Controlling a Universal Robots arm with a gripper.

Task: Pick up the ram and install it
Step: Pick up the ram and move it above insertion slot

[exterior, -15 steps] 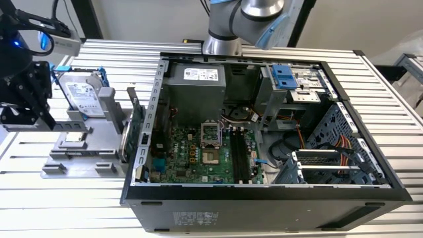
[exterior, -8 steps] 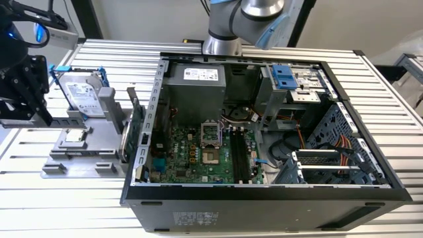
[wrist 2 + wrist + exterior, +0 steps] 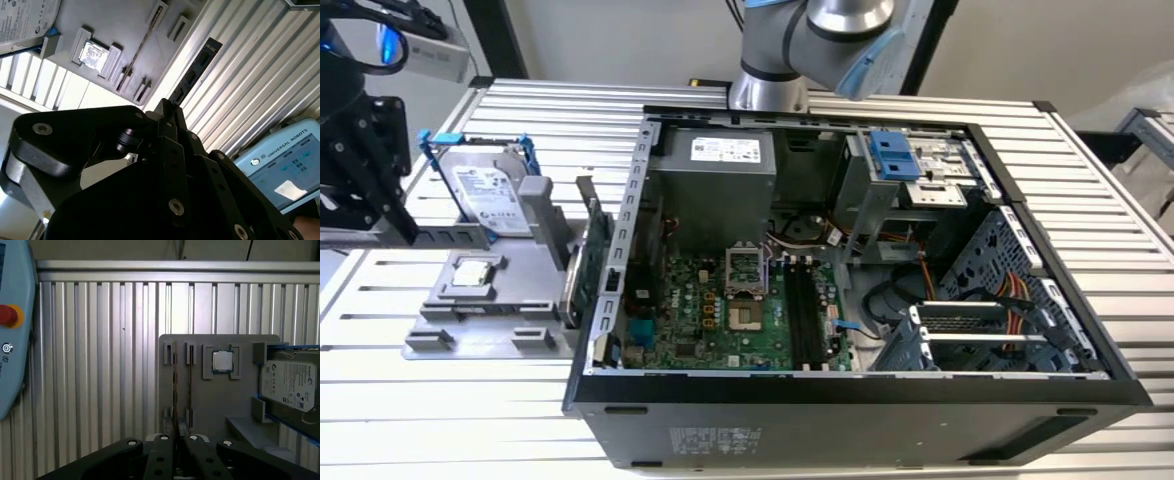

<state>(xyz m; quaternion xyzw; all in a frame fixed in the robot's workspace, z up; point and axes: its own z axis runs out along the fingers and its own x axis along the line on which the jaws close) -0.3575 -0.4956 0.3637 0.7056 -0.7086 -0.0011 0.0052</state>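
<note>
Claw (image 3: 175, 440): mine, closed on the ram and on nothing else, high above the grey holder.
Ram (image 3: 197, 65): dark stick with black chips, clamped by its flat faces. In the second wrist view one end juts out past my tips. It is seated in no slot.
Risk, grip: the board is thin and the hold narrow. I judge a knock would tilt or slide it, and it would then meet a slot askew.
Risk, spare stick (image 3: 190, 385): it stands on edge in the holder below me. A low sweep could clip it.
Risk, memory slots (image 3: 803, 310): narrow black channels deep on the board, beside the socket and near loose cables. I judge a skewed entry would jam at the slot ends or strain the board.
Holder (image 3: 210, 400): flat grey plate carrying a processor chip (image 3: 222, 361) and a hard drive (image 3: 289, 385). An expansion card (image 3: 594, 260) stands on edge at the side beside the case.
Desk (image 3: 100, 365): pale ribbed metal, hard and grooved. I judge a dropped stick could wedge in a groove.
Computer case (image 3: 854, 420): black, lying open-side up, well apart from me toward the exterior view's right.
Teach pendant (image 3: 287, 165): pale blue, at the desk's edge.
Arm base (image 3: 767, 85): mounted behind the case.
Room: plain pale wall (image 3: 627, 40) beyond the desk.
</note>
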